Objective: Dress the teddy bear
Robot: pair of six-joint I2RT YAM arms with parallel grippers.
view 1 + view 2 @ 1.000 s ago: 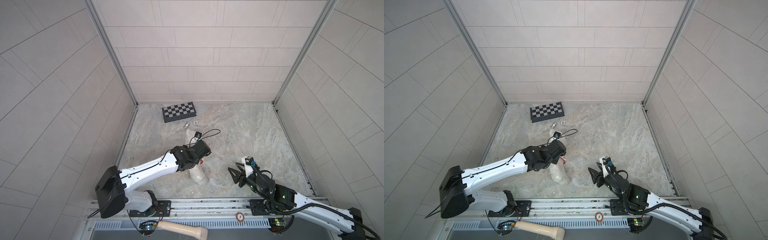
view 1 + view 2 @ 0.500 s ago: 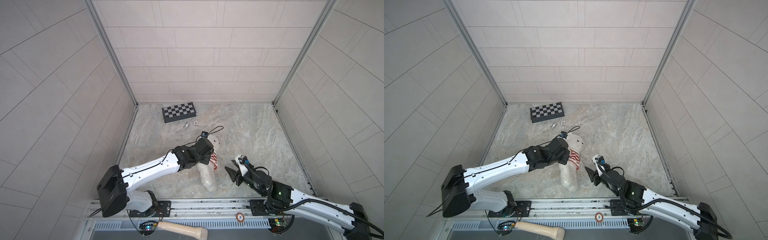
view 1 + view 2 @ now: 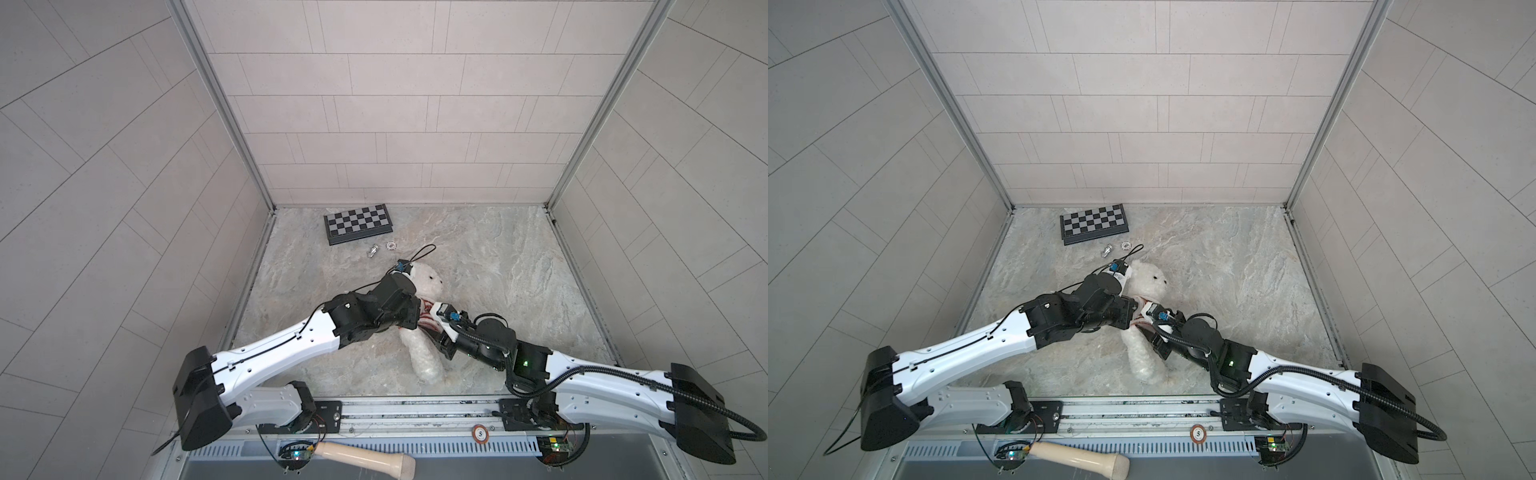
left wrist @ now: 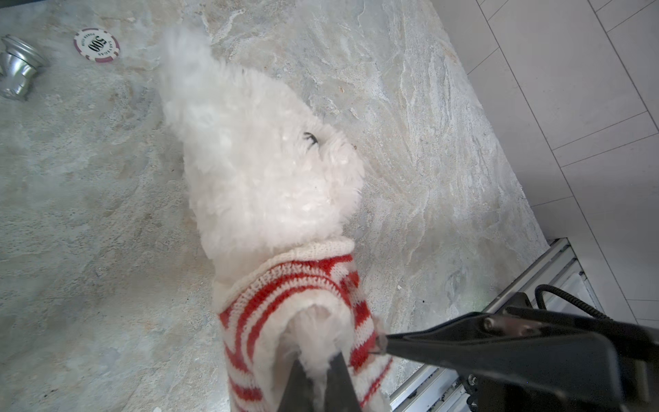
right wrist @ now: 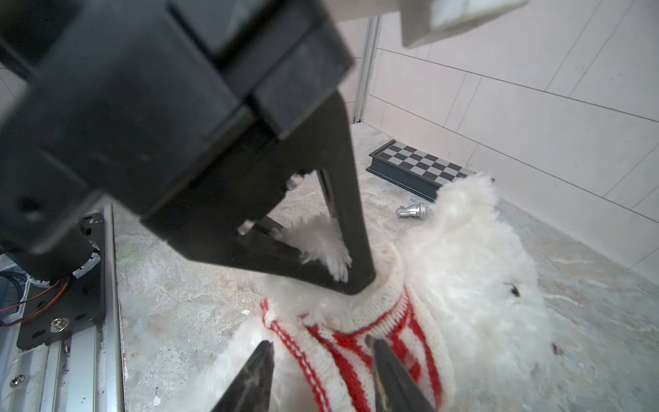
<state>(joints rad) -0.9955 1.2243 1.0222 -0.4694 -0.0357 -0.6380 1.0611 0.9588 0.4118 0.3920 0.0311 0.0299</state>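
The left claw [image 4: 317, 362] is clenched on a tuft of white fur on the teddy bear [image 3: 424, 357], where a paw pokes out of a sleeve of the red-and-white striped sweater [image 4: 285, 285]. The right claw [image 5: 320, 343] is parted. Its two black fingers [image 5: 392, 374] stand one on each side of a band of the striped knit on the bear's chest, just beside the other claw's tips.

In both top views the bear lies on the marble tabletop [image 3: 498, 270], a little toward 6 o'clock from the middle. Its head is at 12, its legs trail to 6, and its face turns toward 3. The sweater sits around its neck and upper body.

The left arm reaches in from 8 o'clock and the right arm from 4 o'clock. At 11 o'clock from the bear's head a folded chessboard [image 3: 358, 222] lies near the back wall. A silver chess piece [image 3: 373, 250] lies on its side between board and bear, with a poker chip [image 3: 391, 246] just beside it.
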